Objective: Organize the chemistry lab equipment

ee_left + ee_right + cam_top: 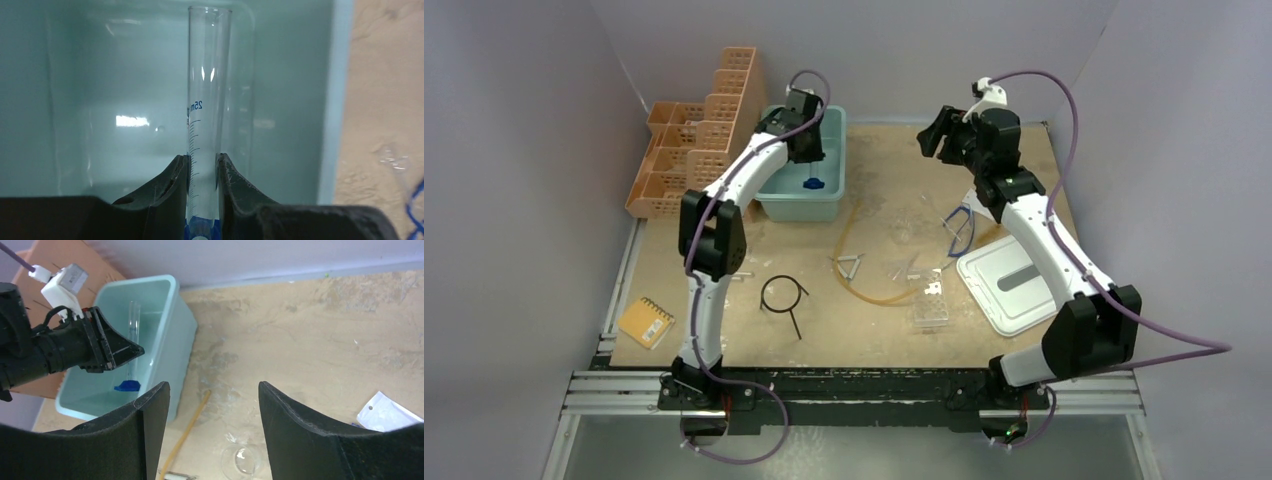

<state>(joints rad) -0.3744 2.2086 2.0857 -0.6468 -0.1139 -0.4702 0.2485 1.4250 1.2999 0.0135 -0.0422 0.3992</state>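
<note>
Graduated cylinder point(207, 100): upright inside teal tub point(796, 208), at the table's 11 o'clock, blue base lowest.
Left gripper point(202, 160): clamped on the cylinder's lower part.
Right gripper point(212, 386): jaws wide apart, holding nothing, above the table's 1 o'clock.

The only legible marking is blue print on the glass measuring cylinder point(207, 100), seen in the left wrist view. It reads "25m", with the rest of the mark curving out of sight. A ladder of short blue graduation lines runs below it. Smaller print beside it is too blurred to read.
</note>
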